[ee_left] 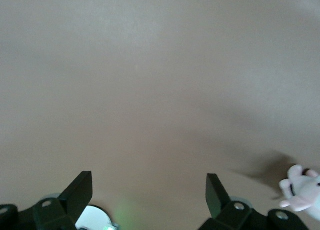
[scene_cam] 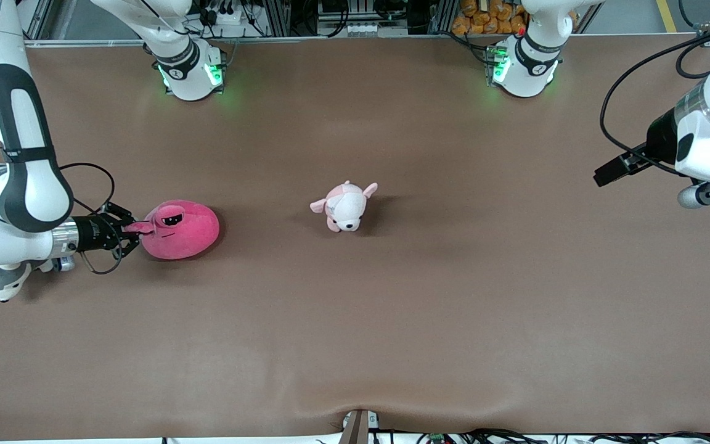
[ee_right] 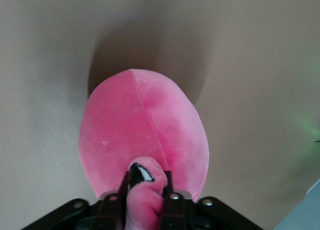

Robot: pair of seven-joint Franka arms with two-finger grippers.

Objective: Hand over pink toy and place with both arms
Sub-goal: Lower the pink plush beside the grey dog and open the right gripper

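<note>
Front view: the pink toy [scene_cam: 181, 230] lies on the counter [scene_cam: 392, 320] at the right arm's end, about level with the puppy plush [scene_cam: 344, 206], which sits mid-counter, well apart from it. The right tool [scene_cam: 128, 229] is low at the toy's outer end, pinching a soft protruding part of it, apparently an ear. The toy's body appears to rest on the counter, so by my judgement the task is at its end: the right tool is opening to let go. Only letting go and drawing back are left to do. The toy's long axis runs along the counter's length, from the right arm's end toward the puppy plush; its face and eyes are at the gripped end, turned upward and toward the bases, its rounded back toward mid-counter. The left tool [scene_cam: 604, 174] is raised over the left arm's end of the counter, well apart from both toys; that arm is drawing away.

Left wrist view: the left tool [ee_left: 150, 190] has its fingers [ee_left: 80, 192] spread wide, nothing between them. Below is bare counter [ee_left: 150, 89], with the puppy plush [ee_left: 302, 192] at the picture's edge.

Right wrist view: the right tool [ee_right: 147, 190] is pressed onto a fold of the toy [ee_right: 145, 140], a black marking showing in the fold. The body stretches straight away from the tool, its shadow close around it on the counter [ee_right: 45, 89].
</note>
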